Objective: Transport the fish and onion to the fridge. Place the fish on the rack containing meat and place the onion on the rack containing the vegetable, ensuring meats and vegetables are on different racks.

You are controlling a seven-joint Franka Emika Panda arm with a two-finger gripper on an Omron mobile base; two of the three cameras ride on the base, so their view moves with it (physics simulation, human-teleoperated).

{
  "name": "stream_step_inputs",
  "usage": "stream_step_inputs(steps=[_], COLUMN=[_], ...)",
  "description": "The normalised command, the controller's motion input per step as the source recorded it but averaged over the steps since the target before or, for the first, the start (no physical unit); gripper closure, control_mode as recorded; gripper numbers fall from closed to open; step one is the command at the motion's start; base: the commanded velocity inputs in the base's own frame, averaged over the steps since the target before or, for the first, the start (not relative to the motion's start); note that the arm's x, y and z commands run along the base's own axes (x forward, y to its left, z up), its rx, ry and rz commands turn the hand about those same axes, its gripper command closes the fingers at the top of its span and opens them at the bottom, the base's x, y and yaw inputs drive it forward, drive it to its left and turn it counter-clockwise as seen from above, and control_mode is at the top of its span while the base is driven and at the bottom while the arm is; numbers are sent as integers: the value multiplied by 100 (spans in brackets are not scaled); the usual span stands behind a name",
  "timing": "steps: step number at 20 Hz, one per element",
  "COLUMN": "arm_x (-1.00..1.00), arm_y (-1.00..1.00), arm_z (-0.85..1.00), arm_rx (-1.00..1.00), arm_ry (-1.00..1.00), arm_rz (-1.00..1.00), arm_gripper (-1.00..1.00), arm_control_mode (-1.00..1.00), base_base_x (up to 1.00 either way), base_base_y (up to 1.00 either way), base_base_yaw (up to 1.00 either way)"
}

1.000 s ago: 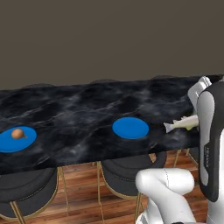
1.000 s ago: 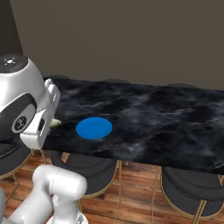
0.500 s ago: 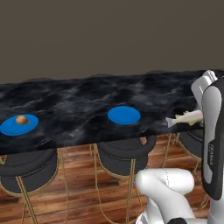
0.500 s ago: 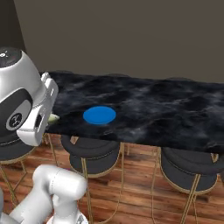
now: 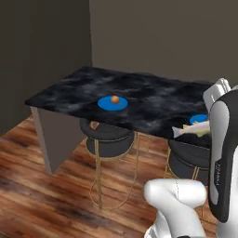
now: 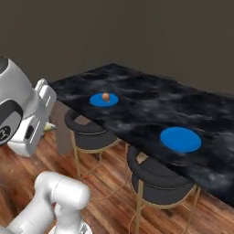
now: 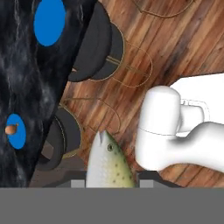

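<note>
The fish [image 7: 108, 164] sits at the bottom centre of the hand view, head pointing up the frame, held between the widely spread gripper [image 7: 109, 183] fingers — the fingertips show on either side of its speckled body. In the left base view the fish [image 5: 190, 130] juts out sideways at the right edge, level with the arm, which suggests it is being carried clear of the black marble counter [image 5: 153, 100] rather than set down.

The onion [image 5: 115, 99] rests on a blue plate [image 5: 113, 103] near the middle of that view, untouched; it looks like the second item to fetch. Another blue plate [image 6: 180, 139] lies bare at the right of the right base view, well apart from the onion's plate [image 6: 103, 99].

The fridge cannot be made out — dark walls close off the upper part of both base views. The fish's tail is cut off by the bottom of the hand view.
</note>
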Motion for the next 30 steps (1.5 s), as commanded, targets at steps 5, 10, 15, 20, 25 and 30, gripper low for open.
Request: stream_step_inputs(steps=[5, 10, 15, 20, 25, 30], arm_x=[0, 0, 0, 0, 0, 0], arm_y=[0, 0, 0, 0, 0, 0], arm_z=[0, 0, 0, 0, 0, 0], arm_rx=[0, 0, 0, 0, 0, 0], arm_ry=[0, 0, 0, 0, 0, 0], arm_rz=[0, 0, 0, 0, 0, 0], arm_gripper=[100, 100, 100, 100, 100, 100], arm_control_mode=[100, 100, 100, 100, 100, 100], base_base_x=[2, 3, 11, 0, 0, 0], base_base_y=[-15, -18, -23, -3, -1, -8], base_base_yaw=[100, 98, 95, 100, 100, 100])
